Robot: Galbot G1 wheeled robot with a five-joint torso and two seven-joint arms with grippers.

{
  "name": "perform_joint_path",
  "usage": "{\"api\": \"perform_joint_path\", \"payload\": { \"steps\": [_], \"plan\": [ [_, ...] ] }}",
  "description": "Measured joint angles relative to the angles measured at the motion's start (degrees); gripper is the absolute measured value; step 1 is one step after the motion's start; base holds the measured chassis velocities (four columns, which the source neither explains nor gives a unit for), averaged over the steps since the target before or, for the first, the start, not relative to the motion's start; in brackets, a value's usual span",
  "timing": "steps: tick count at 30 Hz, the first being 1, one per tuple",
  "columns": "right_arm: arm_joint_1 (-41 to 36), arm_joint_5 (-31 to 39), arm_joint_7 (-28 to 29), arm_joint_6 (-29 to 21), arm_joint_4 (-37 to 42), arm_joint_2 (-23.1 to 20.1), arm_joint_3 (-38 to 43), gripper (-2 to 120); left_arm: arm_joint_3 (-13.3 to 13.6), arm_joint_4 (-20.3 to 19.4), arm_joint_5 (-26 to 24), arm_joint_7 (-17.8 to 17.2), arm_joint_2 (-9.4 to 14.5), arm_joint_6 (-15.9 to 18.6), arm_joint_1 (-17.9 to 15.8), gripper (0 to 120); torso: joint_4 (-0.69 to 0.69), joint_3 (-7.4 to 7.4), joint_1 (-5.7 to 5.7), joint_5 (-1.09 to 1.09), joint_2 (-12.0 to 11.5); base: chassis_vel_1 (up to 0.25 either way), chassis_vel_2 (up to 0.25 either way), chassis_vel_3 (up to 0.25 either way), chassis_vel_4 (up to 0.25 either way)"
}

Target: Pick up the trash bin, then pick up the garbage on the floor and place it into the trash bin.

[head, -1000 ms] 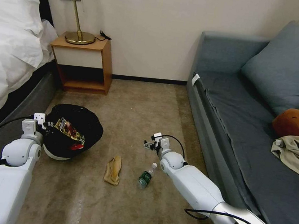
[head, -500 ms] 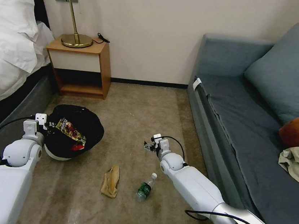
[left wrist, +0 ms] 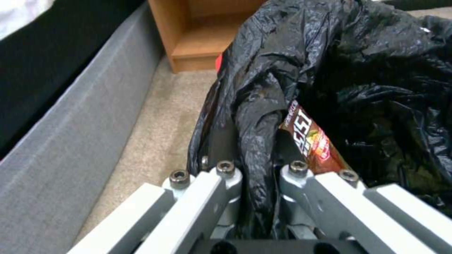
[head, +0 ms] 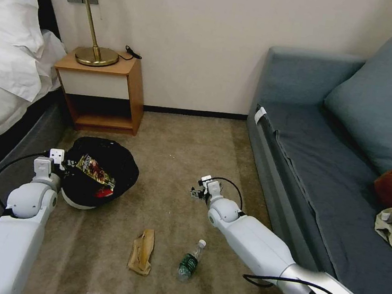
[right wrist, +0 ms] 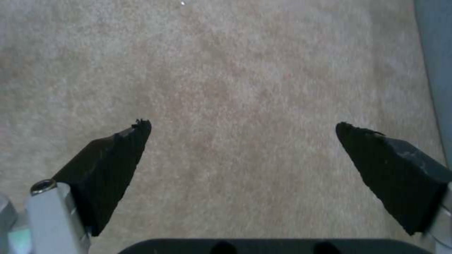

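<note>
Step in hand: bin part looks done, and two packets are already inside, so the floor pickup is about halfway.
Left claw (left wrist: 254, 197): clamped tight on the rim of the trash bin (head: 100, 173), with the black liner pinched between the fingers (left wrist: 221, 183).
Trash bin: held tipped just off the carpet, in front of the nightstand (head: 102, 88).
Inside the bin: a gold-brown snack wrapper (head: 95, 169) and a red snack packet (head: 101, 192) can be seen.
Right claw (right wrist: 242, 155): spread wide with nothing held, hovering over bare carpet to the right of the bin.
Paper bag (head: 142, 251): lying on the carpet, on the robot's side of the bin.
Bottle (head: 190, 261): on its side just beside the paper bag, on the side away from the bin.
Next move: probably the right claw gets pulled back and lowered over one of those two.
</note>
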Motion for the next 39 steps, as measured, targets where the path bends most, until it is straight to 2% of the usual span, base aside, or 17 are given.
{"api": "perform_joint_path", "payload": {
  "steps": [3, 6, 7, 9, 10, 11, 13, 14, 15, 18, 27, 39],
  "plan": [
    [1.2, 3.7, 2.3, -3.0, 1.4, -0.3, -0.6, 100, 0.2, -0.2, -0.1, 0.0, 0.0, 0.1, 0.0, 4, 0.0, 0.0, 0.0, 0.0, 0.0, 0.0, 0.0, 0.0, 0.0],
    [4.0, 18.1, 14.5, -12.9, 8.0, -1.1, -2.4, 100, 0.6, -0.4, -0.1, -0.1, -0.4, 0.3, 0.1, 4, 0.0, 0.0, 0.0, 0.0, 0.0, 0.0, 0.0, 0.0, 0.0],
    [4.0, 18.1, 14.5, -12.9, 8.0, -1.1, -2.4, 100, 0.6, -0.4, -0.1, -0.1, -0.4, 0.3, 0.1, 4, 0.0, 0.0, 0.0, 0.0, 0.0, 0.0, 0.0, 0.0, 0.0],
    [5.6, 32.6, 26.1, -17.8, 13.5, -1.5, -4.2, 100, 0.9, -0.4, -0.2, -0.2, -0.6, 0.3, 0.2, 4, 0.0, 0.0, 0.0, -0.01, 0.0, 0.0, 0.0, 0.0, 0.0],
    [6.2, 37.3, 29.8, -18.0, 15.3, -1.5, -4.8, 100, 1.0, -0.4, -0.2, -0.2, -0.7, 0.3, 0.3, 4, 0.0, 0.0, 0.0, -0.01, 0.0, 0.0, 0.0, 0.0, 0.0],
    [6.2, 37.3, 29.8, -18.0, 15.3, -1.5, -4.8, 100, 1.0, -0.4, -0.2, -0.2, -0.7, 0.3, 0.3, 4, 0.0, 0.0, 0.0, -0.01, 0.0, 0.0, 0.0, 0.0, 0.0],
    [6.7, 47.4, 38.3, -18.6, 18.4, -0.8, -5.7, 100, 1.2, -0.4, -0.1, -0.4, -0.7, 0.3, 0.4, 4, 0.0, 0.0, 0.0, -0.01, 0.0, 0.0, 0.0, 0.0, 0.0],
    [6.6, 49.5, 40.6, -18.6, 18.9, -0.4, -5.8, 100, 1.3, -0.4, -0.1, -0.4, -0.7, 0.3, 0.4, 4, 0.01, 0.0, 0.0, 0.0, 0.0, 0.0, 0.0, 0.0, 0.0],
    [6.6, 49.5, 40.6, -18.6, 18.9, -0.4, -5.8, 100, 1.3, -0.4, -0.1, -0.4, -0.7, 0.3, 0.4, 4, 0.01, 0.0, 0.0, 0.0, 0.0, 0.0, 0.0, 0.0, 0.0],
    [4.3, 57.0, 50.6, -18.6, 20.7, 0.5, -5.9, 100, 1.4, -0.5, -0.1, -0.4, -0.6, 0.3, 0.9, 4, 0.01, 0.0, 0.0, 0.0, 0.0, 0.0, 0.0, 0.0, 0.0],
    [-4.1, 58.6, 56.3, -17.3, 23.4, -1.5, -3.7, 100, 1.9, -0.5, 0.1, -0.4, -0.3, 0.3, 1.5, 4, -0.01, 0.0, 0.0, 0.0, 0.0, 0.0, 0.0, 0.0, 0.0],
    [-10.3, 55.0, 56.1, -15.7, 25.0, -0.5, -1.4, 100, 4.6, -0.6, 1.7, -0.5, -1.9, 0.6, 0.4, 4, -0.01, -0.01, 0.0, 0.01, 0.0, 0.0, 0.0, 0.0, 0.0]
  ]
}}
